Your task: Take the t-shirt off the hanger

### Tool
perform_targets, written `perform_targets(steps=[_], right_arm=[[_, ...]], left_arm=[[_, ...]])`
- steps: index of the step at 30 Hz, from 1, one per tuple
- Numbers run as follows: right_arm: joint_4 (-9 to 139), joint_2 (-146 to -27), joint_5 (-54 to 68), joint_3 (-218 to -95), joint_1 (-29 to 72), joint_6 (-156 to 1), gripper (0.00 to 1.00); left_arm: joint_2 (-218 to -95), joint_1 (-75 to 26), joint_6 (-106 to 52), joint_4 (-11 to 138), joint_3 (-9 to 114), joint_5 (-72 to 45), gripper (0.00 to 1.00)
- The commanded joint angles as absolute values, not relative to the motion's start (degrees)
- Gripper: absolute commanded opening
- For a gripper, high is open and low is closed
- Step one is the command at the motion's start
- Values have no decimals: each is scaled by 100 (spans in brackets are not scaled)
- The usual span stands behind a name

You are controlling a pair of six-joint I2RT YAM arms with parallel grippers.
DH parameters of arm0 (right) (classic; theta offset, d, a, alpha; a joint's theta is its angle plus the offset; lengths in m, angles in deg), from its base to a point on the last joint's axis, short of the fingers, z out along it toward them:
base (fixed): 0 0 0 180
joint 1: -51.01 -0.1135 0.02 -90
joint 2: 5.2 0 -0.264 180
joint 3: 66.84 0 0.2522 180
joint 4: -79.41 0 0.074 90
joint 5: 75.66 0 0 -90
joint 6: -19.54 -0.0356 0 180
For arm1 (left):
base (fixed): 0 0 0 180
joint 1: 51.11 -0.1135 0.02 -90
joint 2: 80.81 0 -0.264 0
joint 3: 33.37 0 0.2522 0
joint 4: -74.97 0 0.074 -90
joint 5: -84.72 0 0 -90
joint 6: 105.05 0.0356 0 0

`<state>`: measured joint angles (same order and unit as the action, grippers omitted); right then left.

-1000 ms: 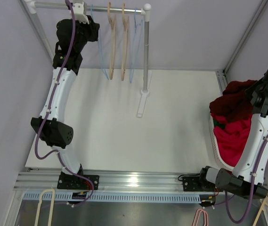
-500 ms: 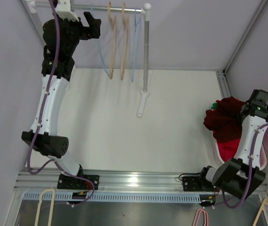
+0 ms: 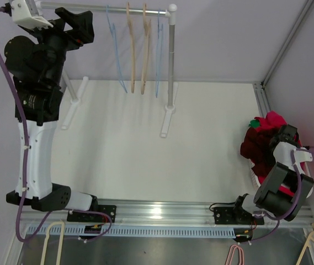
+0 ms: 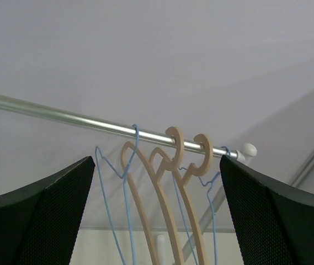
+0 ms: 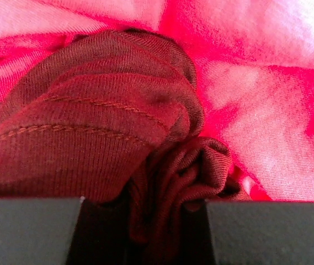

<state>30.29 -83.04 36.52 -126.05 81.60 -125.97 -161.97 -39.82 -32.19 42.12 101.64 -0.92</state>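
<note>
T-shirt (image 5: 90, 143), dark red knit: soft, light, limp, quick to bunch, not fragile; best taken by a pinched fold of cloth. Lies crumpled on a pile of red clothes (image 5: 267, 83) at the right edge of the counter (image 3: 145, 138), off the hangers (image 3: 130, 49). Right pincer (image 5: 145, 232): barely open, seemingly nipping a fold of that cloth. Left pincer (image 4: 157, 221): spread wide, holds nothing, faces 4 bare hangers on the rail (image 4: 63, 114).
</note>
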Motion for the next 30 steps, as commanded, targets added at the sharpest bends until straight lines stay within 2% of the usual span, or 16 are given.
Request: perform_targets(steps=[1, 5, 7, 9, 10, 11, 12, 16, 17, 20, 27, 30], right_arm=[[3191, -8905, 3745, -12217, 8177, -12742, 0], [2699, -8028, 4291, -12656, 7985, -12619, 2], [2156, -7659, 5096, -12981, 7687, -12697, 5], [1864, -7175, 5737, -13429, 7273, -12742, 12], [1654, -7060, 5819, -13570, 7202, -12750, 17], [1591, -6972, 5829, -13789, 7184, -12716, 35], [1547, -6858, 5794, -13904, 7167, -12637, 43], [1082, -6831, 5776, -14344, 7149, -12637, 61], [985, -6839, 5776, -14423, 7140, -12662, 76], [659, -6778, 5767, -14687, 7105, -12698, 90], [413, -6374, 5514, -15591, 6798, -12181, 100], [203, -6330, 5809, -16171, 5930, -12144, 100]], left_arm=[[-16053, -3785, -3632, 3801, 10265, -71, 100], [-15886, -3591, -3605, 3704, 10256, 8, 100], [-15833, -3468, -3597, 3730, 10238, 87, 99], [-15815, -3345, -3456, 3739, 10247, 184, 99], [-15815, -3327, -3430, 3722, 10299, 271, 100], [-15815, -3309, -3421, 3669, 10308, 281, 99], [-15807, -3292, -3421, 3643, 10343, 298, 99], [-15806, -3230, -3368, 3563, 10352, 369, 99], [-15815, -3221, -3351, 3554, 10353, 369, 100], [-15806, -3204, -3307, 3484, 10353, 386, 99], [-15692, -3116, -3263, 3309, 10352, 413, 99], [-15570, -3037, -3254, 3089, 10247, 448, 100]])
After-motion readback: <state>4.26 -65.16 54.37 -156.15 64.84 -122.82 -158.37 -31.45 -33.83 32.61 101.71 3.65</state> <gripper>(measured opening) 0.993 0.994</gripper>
